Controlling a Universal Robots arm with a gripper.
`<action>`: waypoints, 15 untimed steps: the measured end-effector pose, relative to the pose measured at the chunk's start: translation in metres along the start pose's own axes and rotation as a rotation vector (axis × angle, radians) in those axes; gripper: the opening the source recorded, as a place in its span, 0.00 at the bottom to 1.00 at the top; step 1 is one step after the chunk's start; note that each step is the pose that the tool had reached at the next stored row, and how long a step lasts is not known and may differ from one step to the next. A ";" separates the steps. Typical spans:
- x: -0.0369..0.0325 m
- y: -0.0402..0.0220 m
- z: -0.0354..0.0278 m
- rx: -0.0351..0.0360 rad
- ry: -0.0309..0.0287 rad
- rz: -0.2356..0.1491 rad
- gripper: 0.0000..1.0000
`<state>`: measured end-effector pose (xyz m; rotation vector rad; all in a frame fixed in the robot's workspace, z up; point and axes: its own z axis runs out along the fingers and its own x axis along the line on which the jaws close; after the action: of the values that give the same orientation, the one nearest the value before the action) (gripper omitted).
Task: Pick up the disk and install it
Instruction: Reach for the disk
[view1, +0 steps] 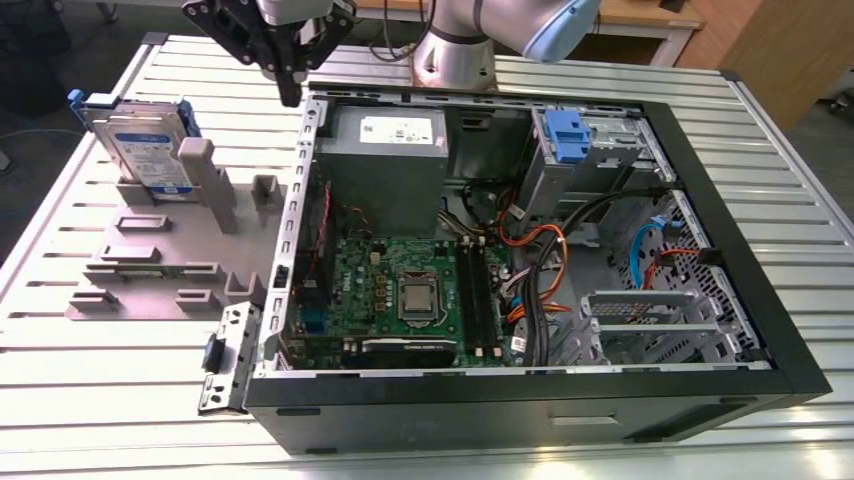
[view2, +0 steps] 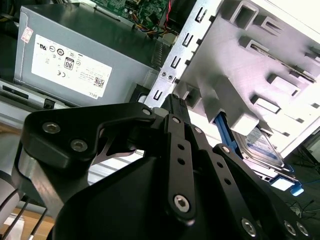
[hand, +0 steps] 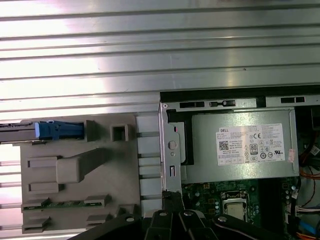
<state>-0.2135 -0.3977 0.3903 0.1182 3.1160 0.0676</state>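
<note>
We judge the pickup barely begun: our hand (view1: 288, 92), pinched narrow and empty, hangs over the open computer case's (view1: 534, 412) edge. The disk (view1: 139, 150) stands on edge in the grey fixture (view1: 160, 270) on the bench (view1: 107, 420), apart. Grasping calls for a wider hand squared over its top edge.

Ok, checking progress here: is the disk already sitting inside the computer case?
No, the disk stands upright in the grey fixture outside the case, on the exterior view's left.
</note>
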 end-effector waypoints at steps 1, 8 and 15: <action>0.0002 0.0000 0.0000 0.0000 0.0000 0.000 0.11; 0.0033 -0.0003 0.0003 0.0000 0.0001 0.000 0.11; 0.0042 -0.0003 0.0003 0.0000 0.0001 0.000 0.11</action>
<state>-0.2177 -0.3977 0.3899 0.1182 3.1161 0.0676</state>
